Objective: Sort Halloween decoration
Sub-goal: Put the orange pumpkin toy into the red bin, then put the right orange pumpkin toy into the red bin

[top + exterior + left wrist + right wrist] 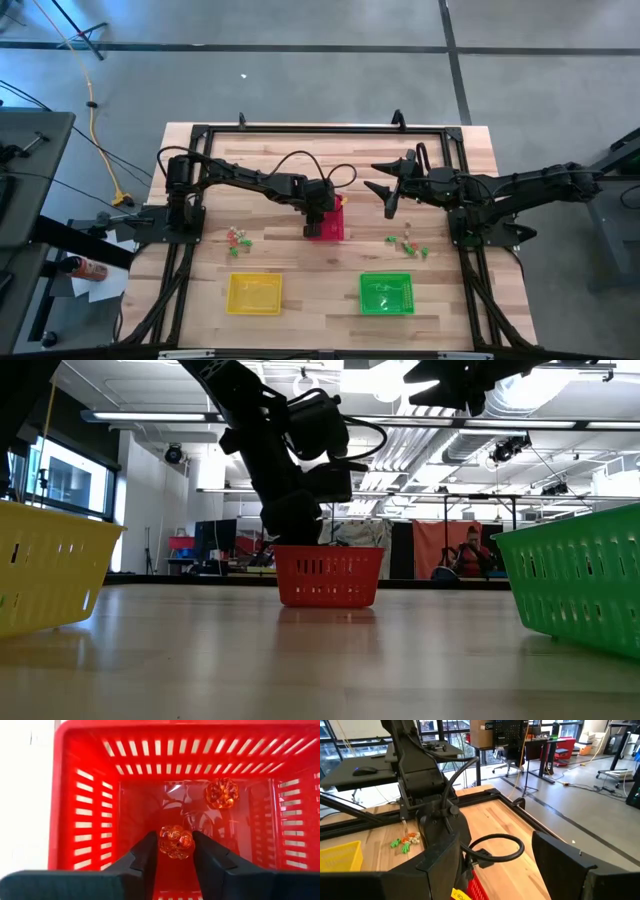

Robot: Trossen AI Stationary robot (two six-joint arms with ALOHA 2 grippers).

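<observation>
My left gripper (175, 840) reaches down into the red mesh basket (87, 820), shut on an orange-red trinket (176, 841). A second orange-red trinket (222, 793) lies on the basket's floor. In the high view this gripper (320, 215) stands over the red basket (335, 228) at the table's middle. Loose Halloween trinkets lie in two small heaps on the wood, one on the left (238, 240) and one on the right (405, 244). My right gripper (390, 195) hangs open, high above the table, with nothing between its fingers (565, 865). My left gripper pinches the orange-red trinket by its two opposite sides (162, 842) between the free ends of its fingers. The fingers come from above, slanting down into the basket. Whether the trinket rests on the basket's floor, I cannot tell.
A yellow basket (254, 293) and a green basket (386, 293) stand near the table's front edge. A black frame (300, 130) runs round the table top. Bare wood lies between the baskets and the heaps.
</observation>
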